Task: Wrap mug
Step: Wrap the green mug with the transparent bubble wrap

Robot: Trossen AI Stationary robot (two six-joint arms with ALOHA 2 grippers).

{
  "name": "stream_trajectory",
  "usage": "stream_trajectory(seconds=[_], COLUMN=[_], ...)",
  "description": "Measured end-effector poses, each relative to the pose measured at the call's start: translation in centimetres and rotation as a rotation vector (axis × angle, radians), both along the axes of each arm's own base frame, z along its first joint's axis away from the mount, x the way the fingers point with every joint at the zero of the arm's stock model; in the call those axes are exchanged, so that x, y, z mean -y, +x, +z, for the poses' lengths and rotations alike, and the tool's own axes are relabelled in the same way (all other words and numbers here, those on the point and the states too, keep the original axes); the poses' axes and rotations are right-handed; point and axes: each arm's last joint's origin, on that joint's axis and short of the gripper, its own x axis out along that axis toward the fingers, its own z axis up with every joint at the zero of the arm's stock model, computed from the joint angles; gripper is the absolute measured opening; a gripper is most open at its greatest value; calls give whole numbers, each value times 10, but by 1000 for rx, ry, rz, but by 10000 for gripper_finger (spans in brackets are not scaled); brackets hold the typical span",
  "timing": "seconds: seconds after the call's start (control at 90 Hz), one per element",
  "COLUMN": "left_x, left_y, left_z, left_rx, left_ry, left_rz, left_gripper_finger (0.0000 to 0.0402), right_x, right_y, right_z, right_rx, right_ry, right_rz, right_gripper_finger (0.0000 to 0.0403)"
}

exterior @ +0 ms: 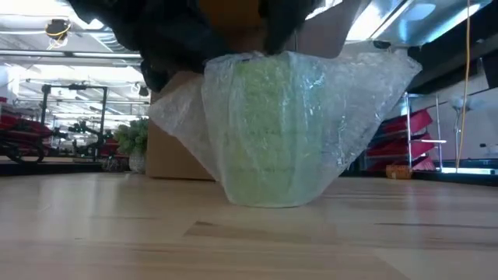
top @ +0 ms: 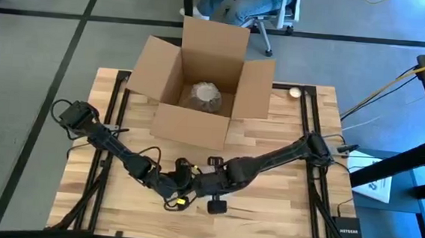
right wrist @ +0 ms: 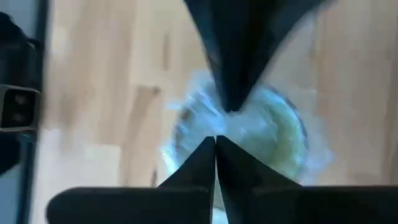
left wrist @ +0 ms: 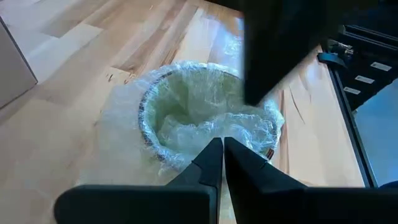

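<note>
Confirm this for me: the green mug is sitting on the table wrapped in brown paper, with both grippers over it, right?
Not quite. The mug is wrapped in clear bubble wrap, not brown paper, as the low view shows. The rest holds: it sits on the table with both grippers over it.

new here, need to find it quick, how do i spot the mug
Start at the open cardboard box at the table's far side, then come to the near edge where both grippers meet. The mug stands there: green, round, swathed in clear bubble wrap.
</note>
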Motion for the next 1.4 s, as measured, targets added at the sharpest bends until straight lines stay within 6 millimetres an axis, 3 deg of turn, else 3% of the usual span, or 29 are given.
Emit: stream_trajectory(seconds=[0.167,0.378,0.667,0.778,1.0,1.4], left_x=[0,0,0,0,0,0], left_y=[0,0,0,0,0,0], left_z=[0,0,0,0,0,0], left_rx=[2,3,2,3,2,2], left_ry=[-1,-2,-2,-3,0,-2], left_rz=[0,4,0,-2,3,-2], left_gripper_finger=[0,0,0,0,0,0], right_x=[-4,13,21,21,22,22], right_y=[7,7,7,7,1,-24], right_z=[-20,-61,-90,-90,-70,-13], right_rx=[49,14,51,52,80,141], right_ry=[11,-32,40,43,72,120], right_rz=[-1,-47,-53,-48,-35,-46], right_gripper_finger=[1,1,0,1,1,1])
